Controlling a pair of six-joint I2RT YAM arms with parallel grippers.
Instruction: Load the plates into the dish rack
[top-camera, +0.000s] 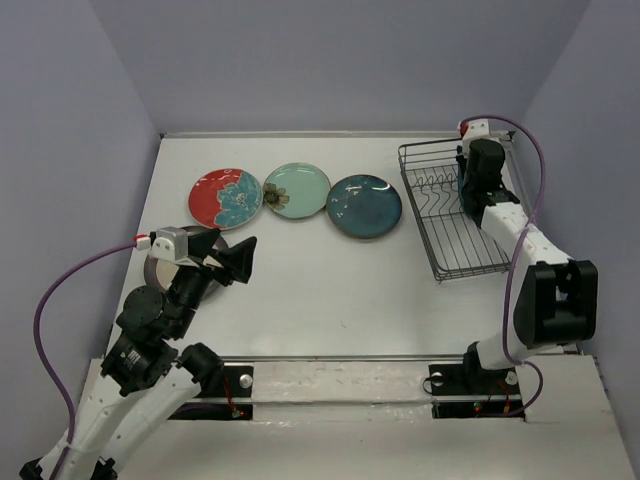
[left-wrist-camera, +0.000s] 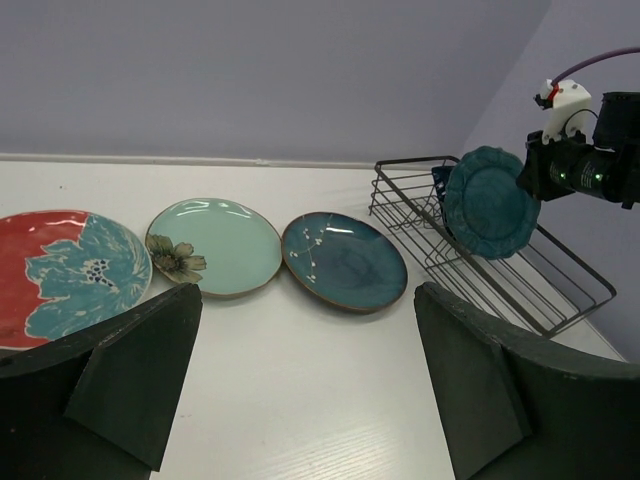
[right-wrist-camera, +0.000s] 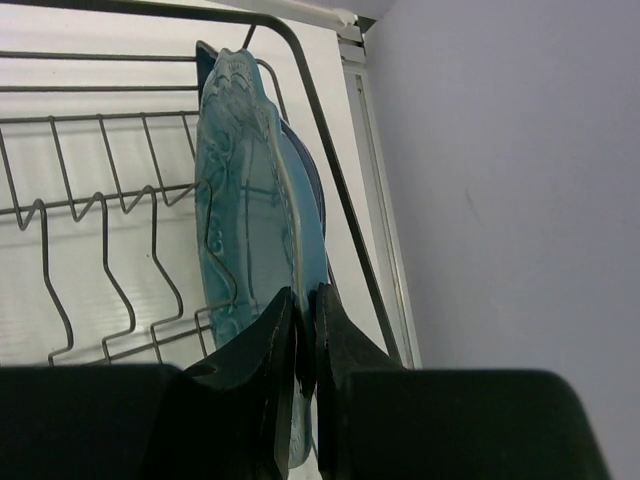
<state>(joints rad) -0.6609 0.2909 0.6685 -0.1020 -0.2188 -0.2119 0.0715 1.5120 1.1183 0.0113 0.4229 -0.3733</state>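
While the right gripper (right-wrist-camera: 303, 300) pinches the teal scalloped plate (right-wrist-camera: 250, 190) by its rim, the two fingers pressed tight on the edge, the plate stands almost upright over the far end of the dish rack (top-camera: 460, 245). It is just in front of a navy blue plate (right-wrist-camera: 314, 185) that seems to sit in a slot already. In my judgement the step in hand is to seat this plate between the next free tines. To do it well, the plate should go down straight, with its edge aimed at the gap between two tines and not onto a wire, and it should not scrape the navy blue plate. The fingers should open only when the rim rests on the bottom wires, otherwise the plate may tip or roll. Whether the rim touches the wires now, I cannot tell. The left gripper (top-camera: 222, 255) is spread wide and holds nothing, above the grey-brown plate (top-camera: 152, 272). The red-and-blue floral plate (top-camera: 225, 198), the pale mint plate (top-camera: 296, 191) and the dark teal glazed plate (top-camera: 364, 206) lie flat in a row on the table (top-camera: 330, 290)
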